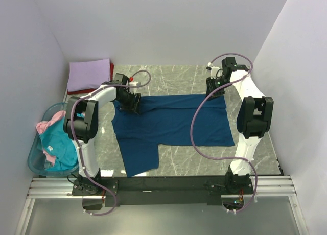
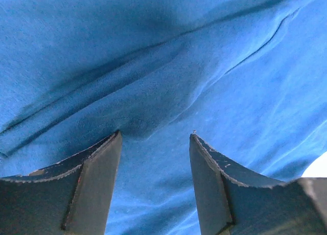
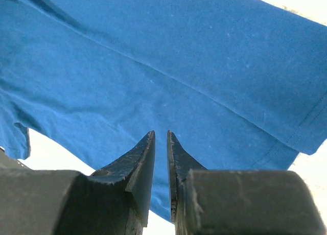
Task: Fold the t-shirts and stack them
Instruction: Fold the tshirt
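Left gripper stands wide over the blue shirt; right gripper is narrow, and I cannot tell if it grips.

The left arm bends in over its raised elbow, its left gripper tipped down with jaws spread apart, while the right arm reaches far forward, its right gripper down-turned, jaws nearly together.

Five shirts: blue beside the basket, lavender and red beyond it, teal and pink inside it. One basket. Two arms.
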Controlling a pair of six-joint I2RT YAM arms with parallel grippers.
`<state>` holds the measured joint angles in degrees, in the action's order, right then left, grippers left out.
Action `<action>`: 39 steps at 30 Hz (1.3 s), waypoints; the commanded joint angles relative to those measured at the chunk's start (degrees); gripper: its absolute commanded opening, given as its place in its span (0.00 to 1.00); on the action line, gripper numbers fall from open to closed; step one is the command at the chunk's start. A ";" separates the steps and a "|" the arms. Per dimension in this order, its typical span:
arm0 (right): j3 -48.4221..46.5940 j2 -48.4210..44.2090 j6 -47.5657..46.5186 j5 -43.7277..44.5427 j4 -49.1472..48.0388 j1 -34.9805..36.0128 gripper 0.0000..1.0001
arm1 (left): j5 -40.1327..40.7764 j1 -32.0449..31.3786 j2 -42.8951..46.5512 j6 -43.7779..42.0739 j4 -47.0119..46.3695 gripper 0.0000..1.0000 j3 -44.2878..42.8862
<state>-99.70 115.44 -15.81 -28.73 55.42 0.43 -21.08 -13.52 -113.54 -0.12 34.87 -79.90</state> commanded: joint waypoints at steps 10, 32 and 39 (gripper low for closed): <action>1.88 -0.56 -0.88 0.78 -0.66 -0.07 0.22 | 3.15 0.07 -1.69 3.46 -1.48 0.34 -3.94; 1.35 -0.56 -1.24 0.87 -0.22 -0.16 0.22 | -4.93 1.21 2.18 0.91 11.09 0.01 -9.58; 1.26 -0.48 -1.33 0.78 0.04 -0.25 0.22 | -12.83 1.21 3.41 1.96 16.89 0.01 -6.41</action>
<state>-97.71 115.44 -16.38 -27.86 55.31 0.38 -27.53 -12.29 -113.36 2.17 47.37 -87.26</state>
